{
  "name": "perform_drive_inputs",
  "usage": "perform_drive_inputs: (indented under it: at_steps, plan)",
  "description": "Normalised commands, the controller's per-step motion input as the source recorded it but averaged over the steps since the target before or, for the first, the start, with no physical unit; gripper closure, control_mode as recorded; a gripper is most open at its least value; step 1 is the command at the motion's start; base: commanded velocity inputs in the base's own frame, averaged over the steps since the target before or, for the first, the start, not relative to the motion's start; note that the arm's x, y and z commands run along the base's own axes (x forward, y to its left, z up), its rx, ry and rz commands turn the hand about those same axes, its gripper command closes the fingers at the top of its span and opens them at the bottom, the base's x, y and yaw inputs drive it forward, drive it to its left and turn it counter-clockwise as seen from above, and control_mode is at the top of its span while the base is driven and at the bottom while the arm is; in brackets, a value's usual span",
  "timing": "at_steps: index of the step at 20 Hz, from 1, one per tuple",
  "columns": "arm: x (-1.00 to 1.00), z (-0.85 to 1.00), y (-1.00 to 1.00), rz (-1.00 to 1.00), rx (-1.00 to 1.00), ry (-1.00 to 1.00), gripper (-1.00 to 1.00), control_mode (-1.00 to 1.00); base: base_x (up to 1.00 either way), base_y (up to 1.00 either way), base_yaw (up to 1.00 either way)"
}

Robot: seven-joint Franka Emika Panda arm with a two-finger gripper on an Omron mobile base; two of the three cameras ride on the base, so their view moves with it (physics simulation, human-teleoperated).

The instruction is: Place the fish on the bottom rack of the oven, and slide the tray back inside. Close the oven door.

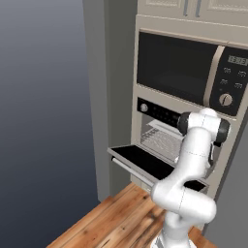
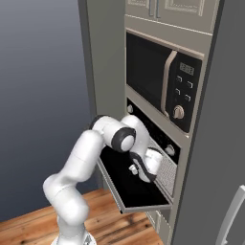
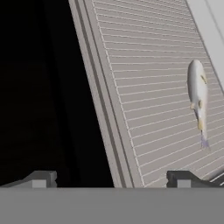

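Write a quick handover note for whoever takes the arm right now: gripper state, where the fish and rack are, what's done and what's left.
Gripper: open, holding nothing, poised over the front edge of the bottom rack.
Fish: lying on that rack, apart from the fingers.
Oven door: folded down, fully open.
Oven: the hand sits just above the door at the cavity mouth.
Done: fish placed on the rack.
Left: push the rack in if it is not fully home, which the views do not settle; then close the door.

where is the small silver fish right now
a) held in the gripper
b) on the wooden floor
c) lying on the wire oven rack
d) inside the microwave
c: in the hand view the small silver fish lies on the silver-grey wire-grid rack, ahead of the open gripper, which holds nothing.
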Motion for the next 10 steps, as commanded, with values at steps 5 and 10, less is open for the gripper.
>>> perform_drive_inputs:
  at_steps: [5,10]
  plan:
    - [-0.64,-0.30,0.96,0.00,-0.21,-0.20,-1.00,-1.00,0.00,0.00,0.00]
    - [-0.79,0.01,0.67,-0.01,-0.22,-0.34,-1.00,-1.00,0.00,0.00,0.00]
